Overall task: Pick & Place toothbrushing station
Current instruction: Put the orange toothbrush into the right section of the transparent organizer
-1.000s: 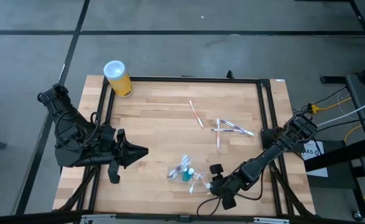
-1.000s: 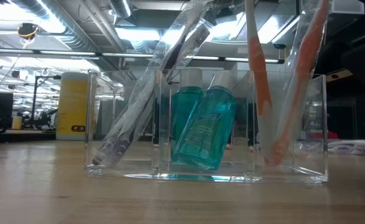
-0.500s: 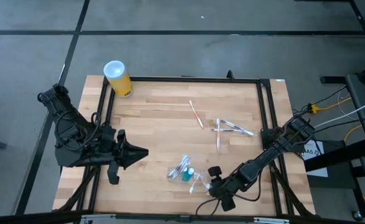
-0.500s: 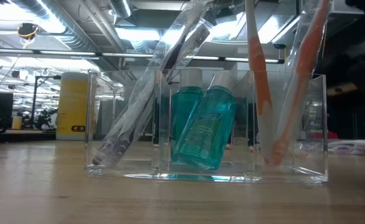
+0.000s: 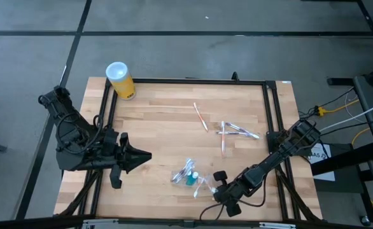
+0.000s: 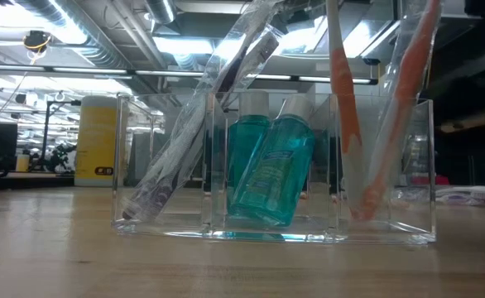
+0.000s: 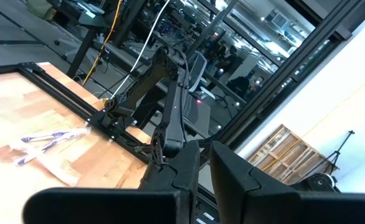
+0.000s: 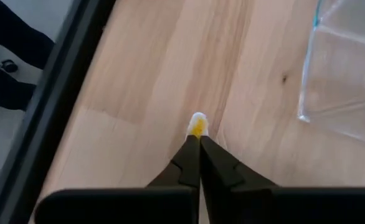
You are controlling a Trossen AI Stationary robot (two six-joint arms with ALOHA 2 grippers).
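The right end effector (image 8: 199, 144) is low over the near edge of the bench (image 5: 161, 127), just beside the clear plastic holder (image 6: 276, 170), and its fingers are pressed together on something small. In the right wrist view a little yellow-and-white tip pokes out from between them; I take it for the end of a toothbrush, though too little shows to be sure. The left end effector (image 5: 145, 154) waits over the left side of the bench, nearly closed with only a slit between its fingers, holding nothing that I can see.

So the step in hand looks like the pick: one piece has just been pinched off the wood next to the holder. The next move, as I judge it, calls for a clean lift, a tilt toward upright and a drop into one of the holder's compartments without knocking its thin walls.

The holder already carries orange-ended toothbrushes (image 6: 346, 124) in one end compartment, teal tubes (image 6: 269, 170) in the middle, and a wrapped brush leaning at the other end. More toothbrushes (image 5: 237, 131) lie loose close together, toward the far right of the bench.

The bench is pale butcher-block wood in a black frame; a yellow canister (image 5: 120, 79) stands at its far left corner. Beyond it is a workshop with ceiling ducts and strip lights.
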